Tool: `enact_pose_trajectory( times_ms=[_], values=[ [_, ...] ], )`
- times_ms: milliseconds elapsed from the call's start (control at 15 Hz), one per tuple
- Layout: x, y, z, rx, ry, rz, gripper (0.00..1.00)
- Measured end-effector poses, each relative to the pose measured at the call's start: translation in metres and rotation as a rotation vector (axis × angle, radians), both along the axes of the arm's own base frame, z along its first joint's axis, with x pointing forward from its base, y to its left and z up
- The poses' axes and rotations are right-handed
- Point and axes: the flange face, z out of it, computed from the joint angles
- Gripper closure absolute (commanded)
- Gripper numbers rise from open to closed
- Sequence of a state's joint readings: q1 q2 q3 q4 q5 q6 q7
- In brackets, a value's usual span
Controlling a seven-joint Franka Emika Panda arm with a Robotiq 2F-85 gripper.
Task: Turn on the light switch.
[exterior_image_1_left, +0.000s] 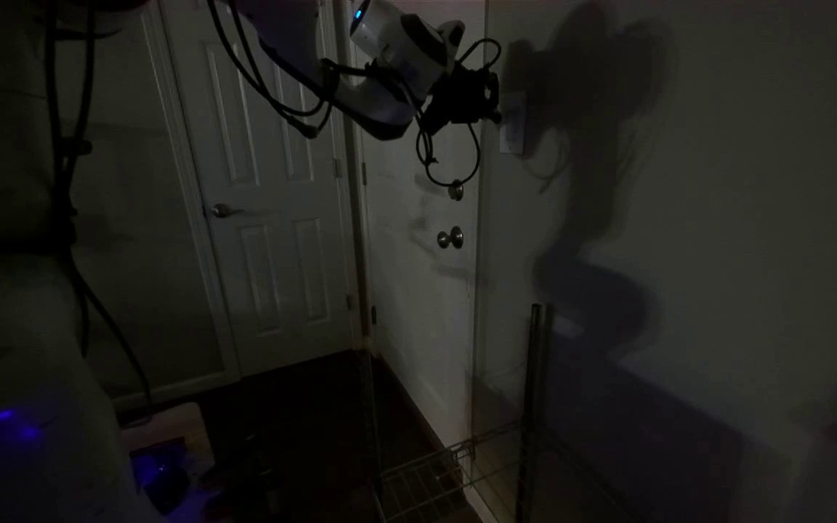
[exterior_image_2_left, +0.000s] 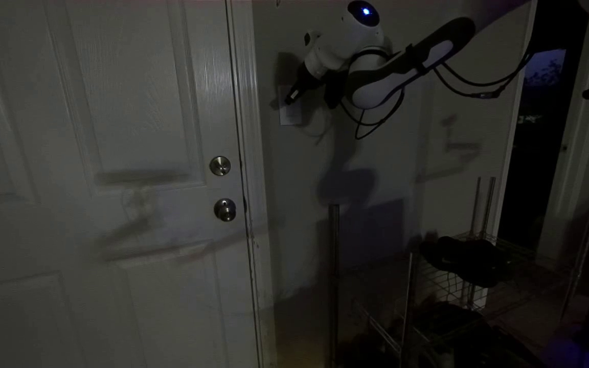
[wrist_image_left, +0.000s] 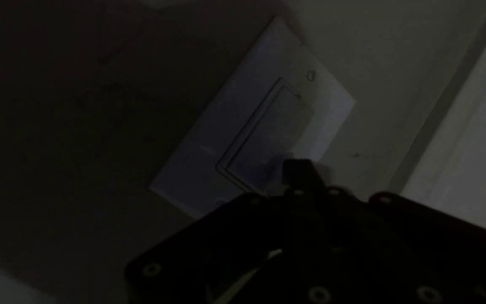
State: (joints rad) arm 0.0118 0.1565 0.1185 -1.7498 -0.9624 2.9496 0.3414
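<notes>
In this dim room I see a pale wall (exterior_image_1_left: 738, 232) and two white panelled doors (exterior_image_1_left: 269, 190). On that wall, just ahead of my black two-fingered gripper (wrist_image_left: 297, 169), sits the white rectangular light switch (wrist_image_left: 256, 134), long axis upright; its flat paddle (wrist_image_left: 274, 126) spreads up and left from my fingertips in the wrist view. My fingers meet, holding nothing; contact I can't tell. One gripper, one switch, one paddle.

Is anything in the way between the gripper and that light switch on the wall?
Nothing visible is. In the wrist view, the gripper overlaps part of the light switch, with no object showing between them. It's too dark to tell whether they touch.
</notes>
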Motion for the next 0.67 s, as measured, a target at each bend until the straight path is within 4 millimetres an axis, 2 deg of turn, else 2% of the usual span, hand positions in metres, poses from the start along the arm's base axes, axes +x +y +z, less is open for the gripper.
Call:
enact_pose_trajectory(
  times_ms=[200,667],
  values=[
    [0.0089,-0.0041,-0.0005,0.003,-0.009,-0.016,0.99],
    [0.0082,-0.0030,-0.0022,0.017,-0.020,-0.031,0.99]
  ],
)
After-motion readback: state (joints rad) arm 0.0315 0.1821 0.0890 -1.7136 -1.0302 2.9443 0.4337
